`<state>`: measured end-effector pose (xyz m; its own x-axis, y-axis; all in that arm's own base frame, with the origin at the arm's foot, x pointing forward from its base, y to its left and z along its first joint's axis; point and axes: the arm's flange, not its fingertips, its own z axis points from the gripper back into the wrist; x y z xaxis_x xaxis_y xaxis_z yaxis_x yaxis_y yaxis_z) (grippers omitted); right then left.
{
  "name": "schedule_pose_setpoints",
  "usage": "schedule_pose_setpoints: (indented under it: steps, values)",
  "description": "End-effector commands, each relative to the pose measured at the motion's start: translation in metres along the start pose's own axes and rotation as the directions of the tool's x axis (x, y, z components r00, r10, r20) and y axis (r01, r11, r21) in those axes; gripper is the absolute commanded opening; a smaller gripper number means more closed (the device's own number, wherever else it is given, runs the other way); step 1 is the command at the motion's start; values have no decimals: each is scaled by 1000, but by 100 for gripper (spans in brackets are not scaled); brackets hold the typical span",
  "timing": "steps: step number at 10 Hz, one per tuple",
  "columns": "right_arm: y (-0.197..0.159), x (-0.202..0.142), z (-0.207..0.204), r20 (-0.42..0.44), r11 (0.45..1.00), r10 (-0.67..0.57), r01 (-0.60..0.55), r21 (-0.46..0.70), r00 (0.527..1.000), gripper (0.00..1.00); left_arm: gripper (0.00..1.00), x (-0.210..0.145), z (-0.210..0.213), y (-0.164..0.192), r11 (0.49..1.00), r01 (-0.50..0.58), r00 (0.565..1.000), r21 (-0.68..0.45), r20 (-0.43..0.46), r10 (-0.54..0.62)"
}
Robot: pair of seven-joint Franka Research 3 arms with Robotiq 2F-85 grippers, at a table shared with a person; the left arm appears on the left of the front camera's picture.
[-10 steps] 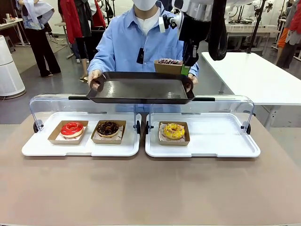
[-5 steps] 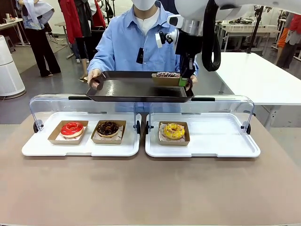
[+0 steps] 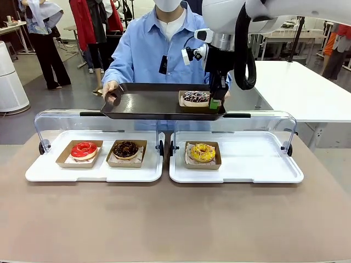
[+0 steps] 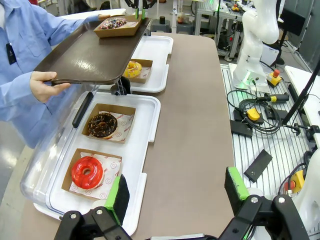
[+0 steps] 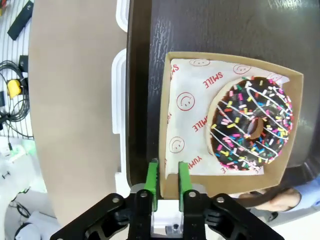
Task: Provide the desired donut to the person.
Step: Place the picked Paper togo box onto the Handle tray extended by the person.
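Two tools: right tool (image 5: 168, 166), arm reaching down, is open at the donut box (image 5: 240, 184) on the person's (image 3: 148, 49) tray (image 3: 142, 101); left tool (image 4: 175, 187) gapes.

Only a bit of the person's hand (image 5: 277, 200) peeks past the tray (image 5: 145, 75) rim; the rest is hidden. Away from that hand, the right gripper (image 5: 167, 170) has its green pads (image 5: 151, 182) on both sides of the donut box (image 5: 235, 185) wall. Pinching or loose? Loose.

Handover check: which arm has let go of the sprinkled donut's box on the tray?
Right. The right gripper is at the box rim on the tray; the left gripper hangs open by the red donut.
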<state>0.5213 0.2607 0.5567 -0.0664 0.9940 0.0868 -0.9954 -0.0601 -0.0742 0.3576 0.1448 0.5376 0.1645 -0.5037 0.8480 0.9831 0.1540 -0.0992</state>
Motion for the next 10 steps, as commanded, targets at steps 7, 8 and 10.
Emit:
schedule_pose_setpoints:
  steps: [7,8,10]
  values:
    - [1,-2,5,8,999,35,-35,5,999,100,100,0,1,0,1000,23,999,7,25,-23]
    - [3,-2,5,7,999,37,-37,8,999,100,100,0,1,0,1000,23,999,7,25,-23]
    - [5,-4,8,5,1000,27,-27,9,1000,100,100,0,1,0,1000,23,999,7,25,-23]
